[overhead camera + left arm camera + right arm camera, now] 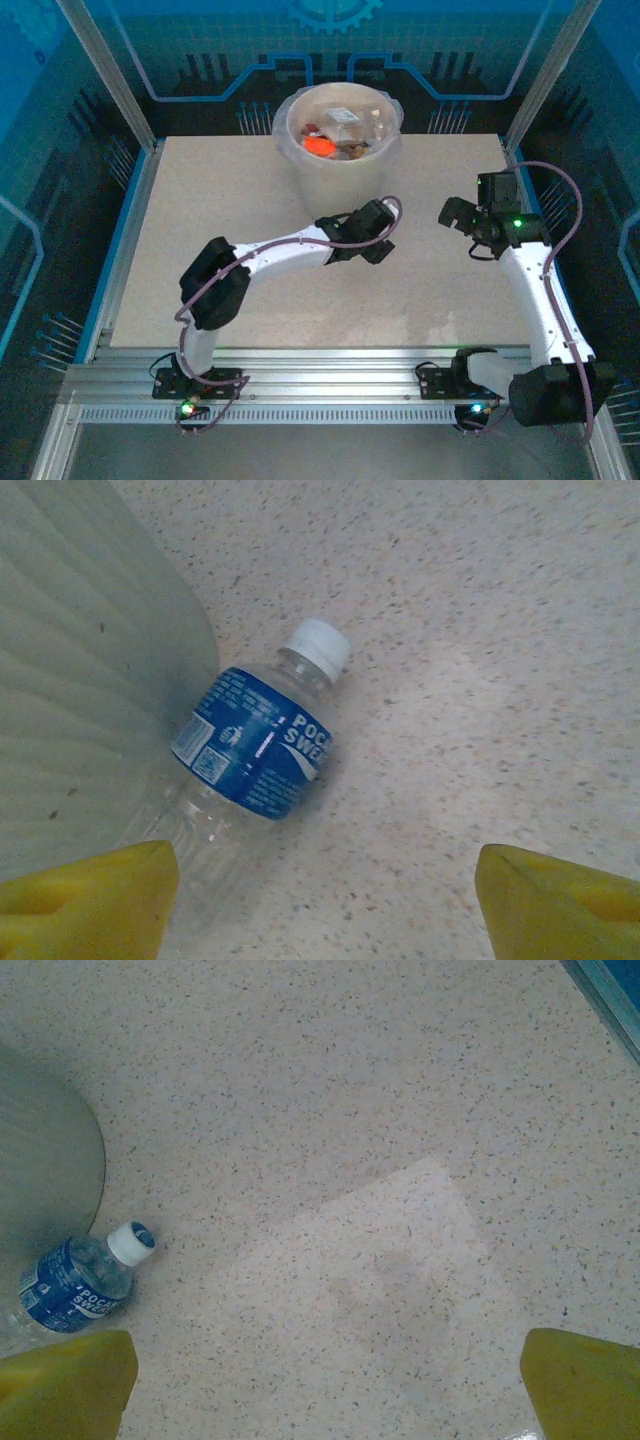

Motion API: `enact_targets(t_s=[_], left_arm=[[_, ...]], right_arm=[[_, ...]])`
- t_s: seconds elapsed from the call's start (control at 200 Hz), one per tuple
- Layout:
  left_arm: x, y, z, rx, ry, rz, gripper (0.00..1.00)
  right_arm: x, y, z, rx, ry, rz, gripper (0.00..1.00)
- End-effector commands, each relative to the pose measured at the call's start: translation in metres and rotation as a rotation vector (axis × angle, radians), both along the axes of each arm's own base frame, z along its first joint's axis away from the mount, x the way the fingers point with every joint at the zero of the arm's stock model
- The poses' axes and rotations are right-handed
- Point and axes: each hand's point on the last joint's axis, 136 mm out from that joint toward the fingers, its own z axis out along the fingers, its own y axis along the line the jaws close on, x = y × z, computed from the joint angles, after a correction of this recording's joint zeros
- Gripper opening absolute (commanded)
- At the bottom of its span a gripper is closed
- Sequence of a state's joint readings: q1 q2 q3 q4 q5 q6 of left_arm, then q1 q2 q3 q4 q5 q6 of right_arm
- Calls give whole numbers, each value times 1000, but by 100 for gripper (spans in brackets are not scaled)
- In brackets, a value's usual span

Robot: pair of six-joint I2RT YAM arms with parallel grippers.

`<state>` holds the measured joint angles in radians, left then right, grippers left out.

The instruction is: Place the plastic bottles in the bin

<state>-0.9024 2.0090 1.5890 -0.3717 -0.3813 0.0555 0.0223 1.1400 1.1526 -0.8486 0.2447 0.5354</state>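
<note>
Left hand [325,865]: yellow fingers [90,900] spread wide, one at each lower corner of my wrist view, gripping nothing. Overhead, this hand [368,235] sits low, just in front of the foot of the bin.

Between and ahead of those fingers: one small clear plastic bottle [250,755], blue label, white cap, lying on its side on the pale speckled counter [480,680]. Cap points away from the bin. Its lower body rests against the curved wall of the large round pale beige bin [80,680] and runs down to just beside my left finger; I cannot tell whether they touch.

Right hand [328,1360]: fingers spread, bare counter between them. It hovers to the right of the bin [340,185], well apart from my left hand. From this wrist the same blue-labelled bottle [75,1285] shows at far left, tucked against the bin wall [40,1170].

The bin stands at the far middle edge of the counter [200,220], clear bag folded over its rim. Inside: a heap of mixed rubbish [335,135], one orange-red patch showing.
</note>
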Motion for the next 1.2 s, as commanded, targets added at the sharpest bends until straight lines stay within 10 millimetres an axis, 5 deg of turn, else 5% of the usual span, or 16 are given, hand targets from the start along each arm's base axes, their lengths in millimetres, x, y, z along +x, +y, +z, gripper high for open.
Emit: enact_targets(t_s=[0.0,0.745,1.196], left_arm=[[3,15,-14,164,12,24,80],[40,23,-42,342,-23,67,84],[47,23,-64,381,-3,68,87]], right_arm=[[-1,-4,4,18,-26,-22,100],[-2,-2,6,27,-58,-7,100],[0,0,1,40,-58,-3,100]])
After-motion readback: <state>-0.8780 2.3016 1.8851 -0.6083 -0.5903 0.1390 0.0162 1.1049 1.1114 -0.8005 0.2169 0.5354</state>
